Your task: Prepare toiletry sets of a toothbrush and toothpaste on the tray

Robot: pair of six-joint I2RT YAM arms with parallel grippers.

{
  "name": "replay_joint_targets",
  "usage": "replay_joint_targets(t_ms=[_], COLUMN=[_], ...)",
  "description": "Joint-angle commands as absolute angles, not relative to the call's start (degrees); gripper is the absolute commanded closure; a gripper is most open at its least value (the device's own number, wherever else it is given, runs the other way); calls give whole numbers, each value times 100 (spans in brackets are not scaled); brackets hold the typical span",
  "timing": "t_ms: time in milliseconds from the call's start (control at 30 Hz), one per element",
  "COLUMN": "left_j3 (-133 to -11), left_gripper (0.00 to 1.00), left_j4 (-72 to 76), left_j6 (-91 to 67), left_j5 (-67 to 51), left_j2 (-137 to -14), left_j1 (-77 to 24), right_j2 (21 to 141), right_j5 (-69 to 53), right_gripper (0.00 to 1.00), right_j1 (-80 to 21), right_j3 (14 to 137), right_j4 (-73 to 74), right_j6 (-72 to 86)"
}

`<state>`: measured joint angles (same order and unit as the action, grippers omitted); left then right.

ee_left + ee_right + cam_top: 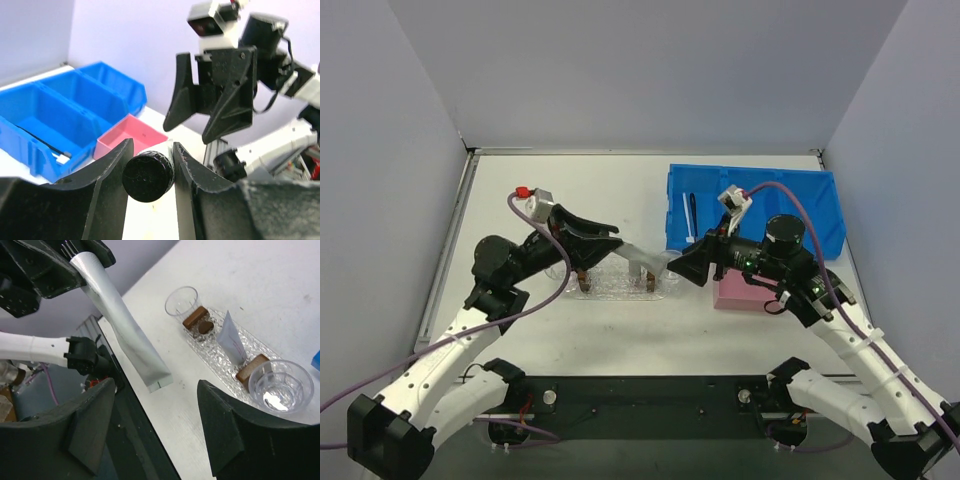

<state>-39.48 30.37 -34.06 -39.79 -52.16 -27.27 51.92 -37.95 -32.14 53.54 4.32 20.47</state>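
Toothpaste tube (117, 310) plain silver with black cap; print, if any, unreadable. Left gripper (150, 155) clamped tight on cap end, tube held in air, slanting down near tray (215, 357). Right gripper (155, 390) spread wide, tube's crimped tail between its fingers, touching neither. Second tube (231, 342) propped upright on tray between brown blocks (251, 366); clear cup (280, 385) at each end. Black toothbrush (690, 211) in blue bin (800, 200), bristle end hard to make out. Pink box (127, 132) partly hidden under right arm in top view.

A flat white desk (590, 190) fills the middle of the overhead frame, boxed in by plain pale grey-lilac walls (650, 70) at the top, left and right. Light is soft and even, shadows faint.
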Motion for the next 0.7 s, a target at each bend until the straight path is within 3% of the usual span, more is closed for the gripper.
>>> replay_joint_targets(t_ms=[0,300,667], left_j3=[-3754,-3419,-3296], left_gripper=[100,100,100], left_j4=[4164,4667,4798], left_j6=[-4234,-5079,-5256], left_j5=[-2647,-2039,-2013], left_j2=[-4808,-4456,-4386], left_j1=[-2716,-2716,-2716], right_j2=[4870,4974,5247], right_j5=[-3981,-4157,-4166], right_gripper=[38,43,54], right_j1=[-3164,-3173,-3348], right_j3=[4914,4254,4315], right_j4=[-1088,-3250,-3858], right_j6=[2838,4069,4421])
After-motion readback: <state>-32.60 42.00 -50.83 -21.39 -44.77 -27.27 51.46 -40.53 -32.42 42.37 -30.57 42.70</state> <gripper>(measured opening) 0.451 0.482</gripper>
